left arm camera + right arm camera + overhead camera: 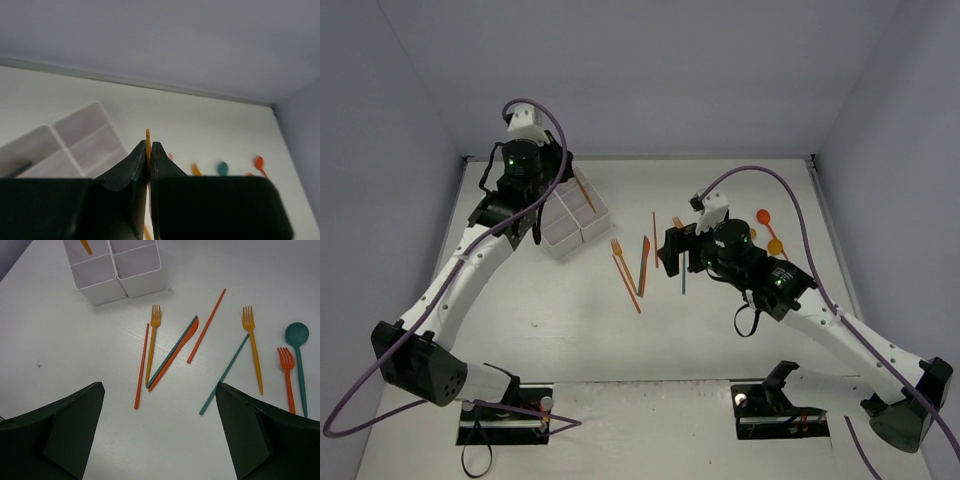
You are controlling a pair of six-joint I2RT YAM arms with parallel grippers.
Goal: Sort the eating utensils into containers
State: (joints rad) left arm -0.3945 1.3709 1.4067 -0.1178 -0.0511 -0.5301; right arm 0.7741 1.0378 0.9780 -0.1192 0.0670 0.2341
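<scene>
I have the thin orange plastic utensil (148,142) pinched edge-on between my left fingers (141,160). They are clamped tight on it, and its end pokes up just past the fingertips. The white plastic tray of six square compartments (75,145) sits below and to the left of those fingers. From above, the held utensil lines up over the tray's far compartments.

My right fingers (670,252) are spread wide with nothing between them, hovering over the loose cutlery on the white tabletop (75,340). Ahead of the gap between them lies a yellow-orange plastic fork (154,340), with a thin red plastic stick (141,365) just to its left. On the fork's right, a teal plastic knife (165,361) lies right against a red plastic knife (189,335). A second red stick (206,325) lies a little further right.

Ahead of the right-hand finger are a yellow-orange fork (254,355), a thin teal stick (224,375), a small red-orange fork (286,360) and a teal round-bowled spoon (297,334).
</scene>
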